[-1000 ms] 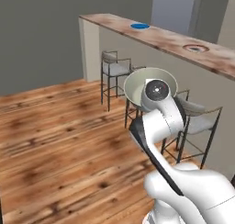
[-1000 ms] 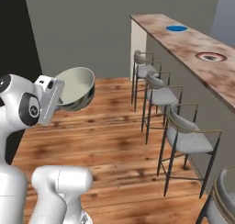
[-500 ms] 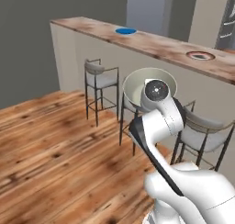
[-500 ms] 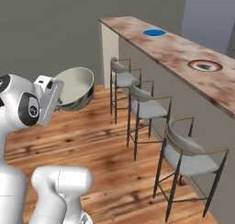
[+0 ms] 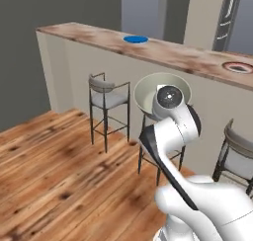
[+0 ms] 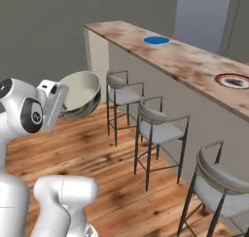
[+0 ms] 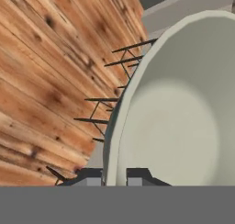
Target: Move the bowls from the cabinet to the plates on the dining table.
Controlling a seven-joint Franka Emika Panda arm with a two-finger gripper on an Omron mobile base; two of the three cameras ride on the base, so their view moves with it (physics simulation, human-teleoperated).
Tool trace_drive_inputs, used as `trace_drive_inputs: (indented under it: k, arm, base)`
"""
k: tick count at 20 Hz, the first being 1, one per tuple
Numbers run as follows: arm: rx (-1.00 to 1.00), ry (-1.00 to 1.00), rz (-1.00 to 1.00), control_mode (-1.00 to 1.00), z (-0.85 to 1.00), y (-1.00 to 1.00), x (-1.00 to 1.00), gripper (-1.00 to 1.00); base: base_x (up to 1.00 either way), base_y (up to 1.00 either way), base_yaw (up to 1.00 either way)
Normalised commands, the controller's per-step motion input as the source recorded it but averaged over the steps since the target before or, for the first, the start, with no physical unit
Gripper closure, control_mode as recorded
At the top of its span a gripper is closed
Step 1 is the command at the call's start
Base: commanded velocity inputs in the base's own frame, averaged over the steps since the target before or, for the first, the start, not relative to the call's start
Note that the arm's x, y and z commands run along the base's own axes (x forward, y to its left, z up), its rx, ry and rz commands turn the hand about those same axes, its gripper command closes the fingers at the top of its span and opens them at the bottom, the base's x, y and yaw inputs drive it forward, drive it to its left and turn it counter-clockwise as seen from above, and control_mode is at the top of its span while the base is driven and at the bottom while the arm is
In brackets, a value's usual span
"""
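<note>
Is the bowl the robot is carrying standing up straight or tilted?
Tilted. The bowl is held by its rim in the gripper, its pale, empty inside facing up at a slant.

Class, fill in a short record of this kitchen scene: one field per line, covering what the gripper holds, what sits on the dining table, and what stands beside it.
gripper: shut on the rim of the bowl
bowl: carried in the air, tilted, pale inside showing
dining table: long marble top, cream sides
blue plate: on the table top, nothing on it
red-rimmed plate: on the table top, nothing on it
stools: in a row on the wooden floor along the table's side
task state: bowl not yet on a plate
</note>
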Motion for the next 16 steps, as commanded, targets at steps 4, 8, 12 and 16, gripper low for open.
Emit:
trace_drive_inputs:
  k: [4, 8, 12, 16]
  arm:
    - [0.0, 0.0, 0.0, 1.0, 0.0, 0.0, 0.0, 1.0]
    - [0.0, 0.0, 0.0, 1.0, 0.0, 0.0, 0.0, 1.0]
    - [0.0, 0.0, 0.0, 1.0, 0.0, 0.0, 0.0, 1.0]
    - [0.0, 0.0, 0.0, 1.0, 0.0, 0.0, 0.0, 1.0]
  base:
    - [0.63, 0.88, -0.23]
    - [0.52, 0.94, -0.23]
    - [0.44, 0.91, -0.25]
    - [0.44, 0.89, -0.27]
